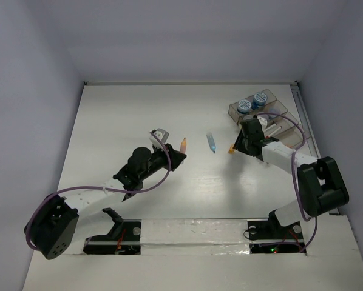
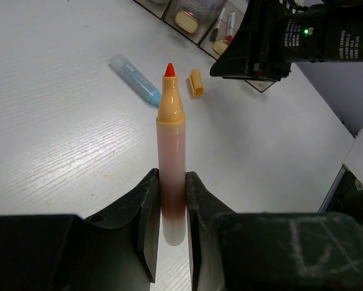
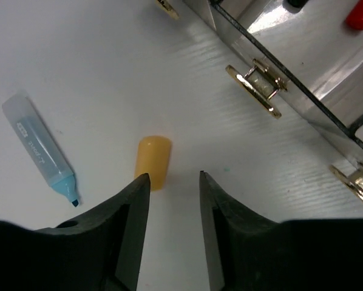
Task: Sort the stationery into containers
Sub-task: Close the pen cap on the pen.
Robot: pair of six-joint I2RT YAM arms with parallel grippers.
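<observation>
**Left tool clamped on orange marker; right tool parted beside loose cap**

Left tool point(image 2: 171, 224): closed on the barrel of an uncapped orange marker point(image 2: 171, 145), centre of the left wrist view, tip toward the top of frame. Right tool point(image 3: 173, 177): fingers apart, nothing between them. An orange cap point(image 3: 153, 160) lies on the white counter point(image 3: 78, 54) just beyond its left-hand finger. Blue highlighter point(image 3: 42, 151), left of frame: barrel print too small to read. Organiser tray point(image 1: 286, 124), upper right of the top view, holds two blue-lidded jars point(image 1: 244, 105).

Table point(image 2: 60, 151) finely ribbed, slight sheen; orange marker point(image 2: 171, 157) smooth plastic; tray point(image 3: 291, 79) glossy clear plastic; right fingers point(image 3: 130, 224) matt, probably plastic.
</observation>
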